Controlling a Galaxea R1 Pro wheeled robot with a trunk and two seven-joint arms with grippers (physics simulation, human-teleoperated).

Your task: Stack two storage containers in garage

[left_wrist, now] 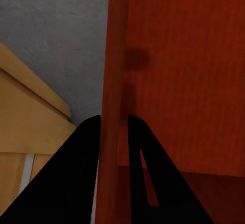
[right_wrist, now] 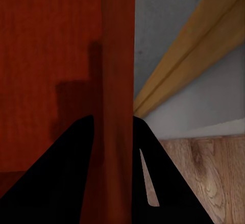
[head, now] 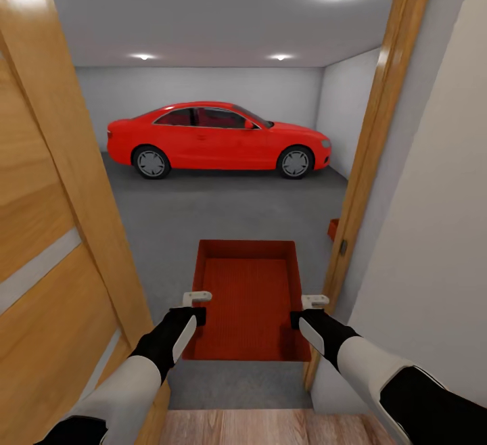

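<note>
I hold one orange-red topless storage container (head: 247,296) level in the doorway, over the threshold of the garage. My left gripper (head: 195,304) is shut on its left wall and my right gripper (head: 308,308) on its right wall. In the left wrist view the left gripper (left_wrist: 113,122) straddles the container wall (left_wrist: 115,55). The right gripper (right_wrist: 115,119) likewise clamps the container wall (right_wrist: 117,45). A corner of the second container (head: 333,229) shows on the grey garage floor (head: 223,208), mostly hidden behind the right door frame.
An open honey-wood door (head: 47,228) stands close on my left, and the wooden door frame (head: 368,161) and white wall (head: 433,228) close on my right. A glossy red car (head: 216,137) is parked at the garage's far wall. Light wood planks (head: 270,428) lie under me.
</note>
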